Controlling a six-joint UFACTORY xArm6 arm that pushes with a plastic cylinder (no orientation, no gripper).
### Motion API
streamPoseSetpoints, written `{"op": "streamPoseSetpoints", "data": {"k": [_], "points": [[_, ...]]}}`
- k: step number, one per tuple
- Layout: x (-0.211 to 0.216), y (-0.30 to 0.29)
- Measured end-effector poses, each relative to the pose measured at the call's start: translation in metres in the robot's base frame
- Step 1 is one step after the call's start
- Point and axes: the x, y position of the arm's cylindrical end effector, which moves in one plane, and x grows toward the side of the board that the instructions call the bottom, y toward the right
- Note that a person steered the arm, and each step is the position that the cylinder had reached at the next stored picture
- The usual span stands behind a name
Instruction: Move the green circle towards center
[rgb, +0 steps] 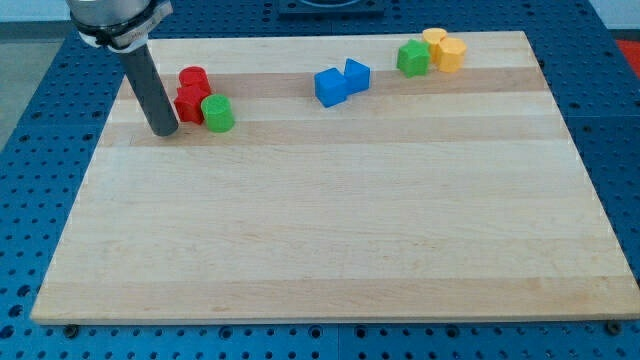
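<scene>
The green circle (217, 113) is a short green cylinder near the view's upper left, on the wooden board (330, 240). It touches a red block (189, 103) on its left, with a red cylinder (193, 79) just above that. My tip (165, 131) rests on the board left of the red block and lower left of the green circle, a short gap away from it. The rod rises to the view's top left.
Two blue blocks (330, 87) (356, 74) sit together at the top middle. A green block (412, 58) touches two yellow blocks (434, 42) (451, 55) at the top right. Blue perforated table surrounds the board.
</scene>
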Motion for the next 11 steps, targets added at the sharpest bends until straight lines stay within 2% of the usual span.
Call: {"op": "streamPoseSetpoints", "data": {"k": [2, 4, 6, 7, 8, 10, 11], "points": [[0.002, 0.054], [-0.025, 0.053], [-0.07, 0.065], [-0.075, 0.075], [-0.058, 0.105], [-0.038, 0.219], [-0.029, 0.242]]}}
